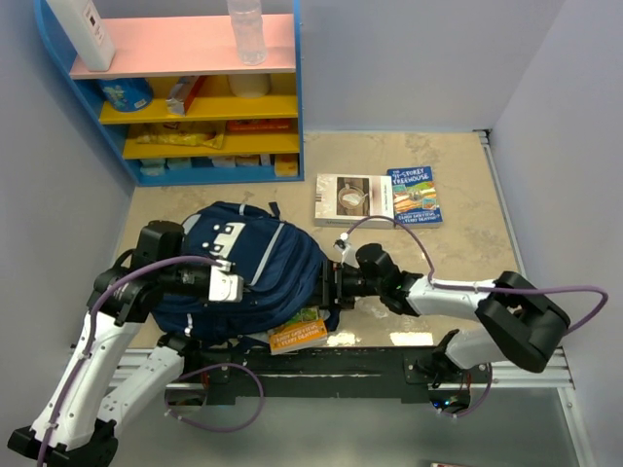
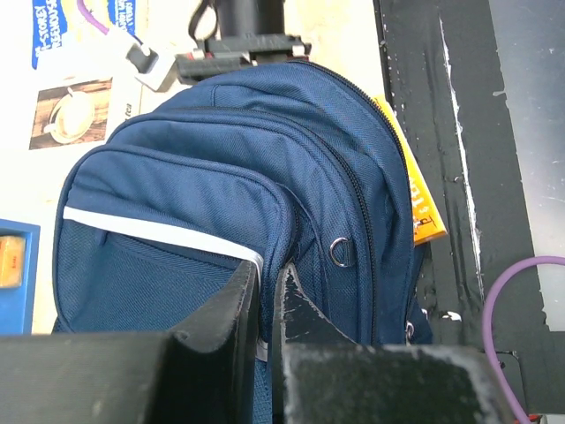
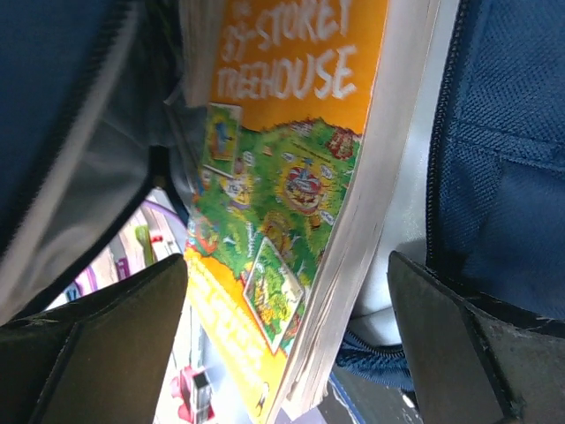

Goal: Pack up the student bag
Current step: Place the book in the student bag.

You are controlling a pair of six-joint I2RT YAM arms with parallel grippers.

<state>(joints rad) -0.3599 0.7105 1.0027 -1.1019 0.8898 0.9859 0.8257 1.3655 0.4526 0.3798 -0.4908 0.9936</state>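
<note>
Pushing the orange book (image 3: pixel 291 177) deeper into the student bag (image 2: pixel 221 177) calls for the wide-open right gripper (image 3: pixel 287 265) nudging squarely while the left gripper (image 2: pixel 265 274) pinches the fabric.

An orange book (image 3: pixel 300 177) fills the student bag's (image 1: pixel 273 263) open mouth; bare tabletop (image 1: pixel 467 243) lies free to its right.

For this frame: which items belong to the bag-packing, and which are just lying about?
Job: student bag, orange book sticking from it, probably grey book and blue book.
Lying about: blue shelf, its packets, clear bottle.
</note>
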